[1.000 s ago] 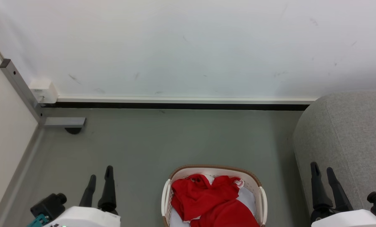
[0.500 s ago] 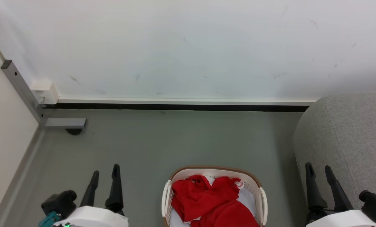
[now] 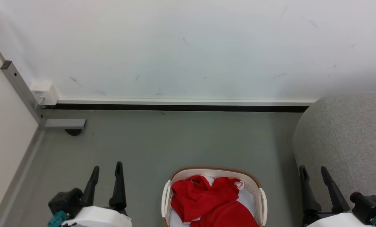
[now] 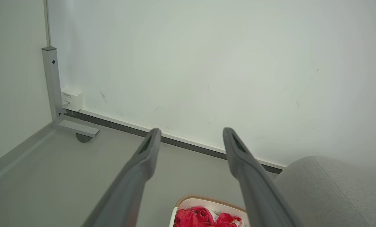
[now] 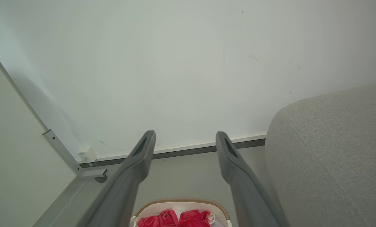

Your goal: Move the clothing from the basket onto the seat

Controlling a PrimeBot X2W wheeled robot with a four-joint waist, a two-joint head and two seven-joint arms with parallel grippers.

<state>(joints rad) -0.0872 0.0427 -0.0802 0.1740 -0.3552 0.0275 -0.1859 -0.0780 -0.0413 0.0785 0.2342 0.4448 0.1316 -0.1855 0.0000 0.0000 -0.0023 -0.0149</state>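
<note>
Lowest in the head view, the left gripper (image 3: 107, 165) sits further in toward the basket (image 3: 214, 169) than a second ago. Its black wrist block has also come further up into the picture. Its two dark fingers are still wide open and hold nothing. The right gripper (image 3: 313, 168) has also drifted inward, away from the picture's right edge. Its fingers are parted as wide as before and are just as empty, seen against the near flank of the seat (image 3: 348, 135).

Both arms reach forward from pale forearm housings at the bottom edge, fingers pointing up the picture, the basket between them. In each wrist view the arm's own fingers rise in an open V, with bare wall and floor showing through the gap.

The basket stands on the grey floor (image 3: 175, 138) at bottom centre, cut off by the edge, where it was before. The clothing (image 3: 207, 198) lies crumpled inside it on a pale white layer, a scrap of white trim near the far right rim. Neither gripper touches it.

The seat rises at the robot's right, near the basket, with a strip of floor between them.

Farther off, the floor meets a dark strip (image 3: 175, 107) under the white wall (image 3: 188, 47). In the left corner a grey metal bracket (image 3: 19, 85) stands with a small white box (image 3: 43, 91) beside it.
</note>
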